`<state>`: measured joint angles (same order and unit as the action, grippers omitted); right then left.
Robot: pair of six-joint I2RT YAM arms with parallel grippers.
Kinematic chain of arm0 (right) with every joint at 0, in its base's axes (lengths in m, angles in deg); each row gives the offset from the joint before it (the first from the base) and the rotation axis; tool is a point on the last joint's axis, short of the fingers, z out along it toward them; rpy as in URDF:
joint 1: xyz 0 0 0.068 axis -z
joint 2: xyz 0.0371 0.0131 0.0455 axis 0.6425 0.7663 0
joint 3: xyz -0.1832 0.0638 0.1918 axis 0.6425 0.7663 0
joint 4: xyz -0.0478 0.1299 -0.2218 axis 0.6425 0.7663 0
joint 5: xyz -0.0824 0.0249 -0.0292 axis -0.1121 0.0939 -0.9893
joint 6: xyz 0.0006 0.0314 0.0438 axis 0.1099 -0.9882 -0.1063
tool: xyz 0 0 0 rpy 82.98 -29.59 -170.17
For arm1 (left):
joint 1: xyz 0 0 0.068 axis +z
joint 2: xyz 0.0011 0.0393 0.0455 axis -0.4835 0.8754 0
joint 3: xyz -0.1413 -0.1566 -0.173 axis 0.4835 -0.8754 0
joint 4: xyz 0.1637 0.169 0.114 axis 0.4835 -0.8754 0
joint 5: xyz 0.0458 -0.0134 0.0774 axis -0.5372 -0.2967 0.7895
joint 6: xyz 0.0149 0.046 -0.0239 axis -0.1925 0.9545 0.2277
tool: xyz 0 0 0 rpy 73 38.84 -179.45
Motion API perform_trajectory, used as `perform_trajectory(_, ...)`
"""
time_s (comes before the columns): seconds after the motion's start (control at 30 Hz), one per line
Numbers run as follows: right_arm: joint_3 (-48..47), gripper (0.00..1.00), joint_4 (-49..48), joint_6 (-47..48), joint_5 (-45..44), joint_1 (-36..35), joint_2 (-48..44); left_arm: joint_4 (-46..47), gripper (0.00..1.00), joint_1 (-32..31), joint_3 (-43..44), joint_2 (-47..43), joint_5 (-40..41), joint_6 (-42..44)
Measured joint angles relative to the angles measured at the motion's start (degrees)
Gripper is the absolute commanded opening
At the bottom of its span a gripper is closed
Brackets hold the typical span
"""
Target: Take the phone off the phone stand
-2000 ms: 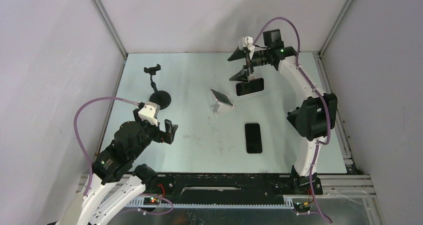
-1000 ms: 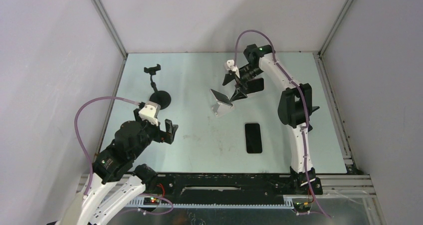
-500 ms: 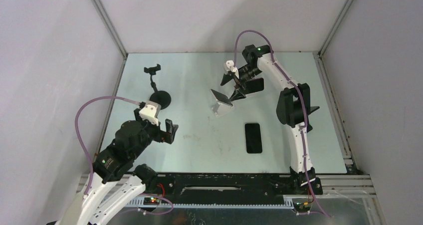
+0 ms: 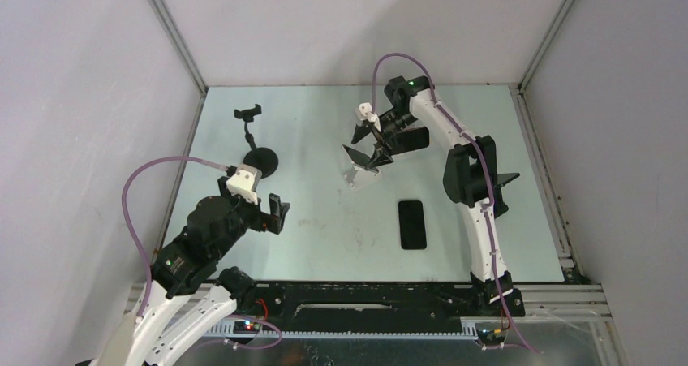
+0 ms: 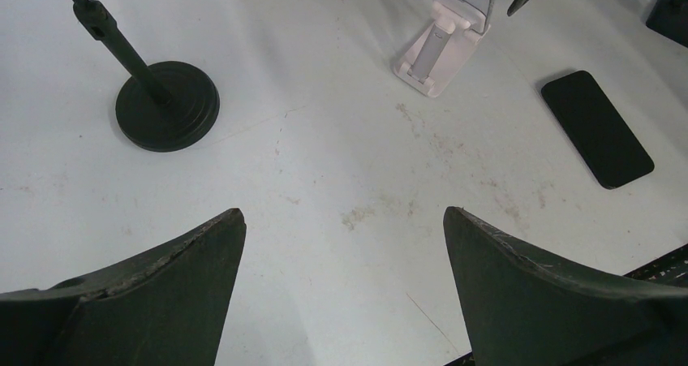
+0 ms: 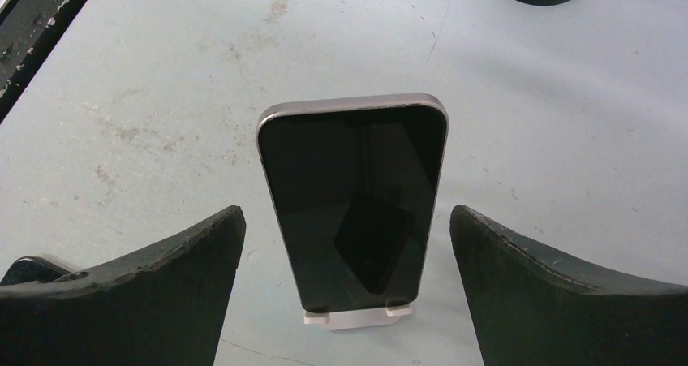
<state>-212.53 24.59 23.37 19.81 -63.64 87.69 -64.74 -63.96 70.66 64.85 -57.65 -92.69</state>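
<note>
Left to right, all places taken from the stand (image 4: 357,177)

(a) My left claw (image 4: 278,213), well left of the stand and nearer my bases, fingers spread wide, holding nothing; its wrist view looks across bare table (image 5: 341,163) toward the stand

(b) A black clamp mount (image 4: 261,161), left of the stand, upright on its round base

(c) The stand itself, white, mid-table, with the phone (image 4: 355,155) leaning in it, screen dark, lower edge seated in the stand's lip

(d) My right claw (image 4: 369,145), just over the stand from its right, fingers apart, one on each side of the phone, a gap showing at both edges in my wrist view

(e) A second phone (image 4: 412,224), lying flat, right of the stand and nearer my bases

(f) A third phone (image 4: 415,139), right of the stand, partly hidden by my right arm
</note>
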Motion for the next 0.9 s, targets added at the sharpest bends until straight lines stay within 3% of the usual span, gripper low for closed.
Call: perform_trajectory(0.9,-0.7,0.99,-1.3,-2.0,0.0,-2.2,1.9,0.0,1.00,0.0,0.0,0.0,0.0,0.0)
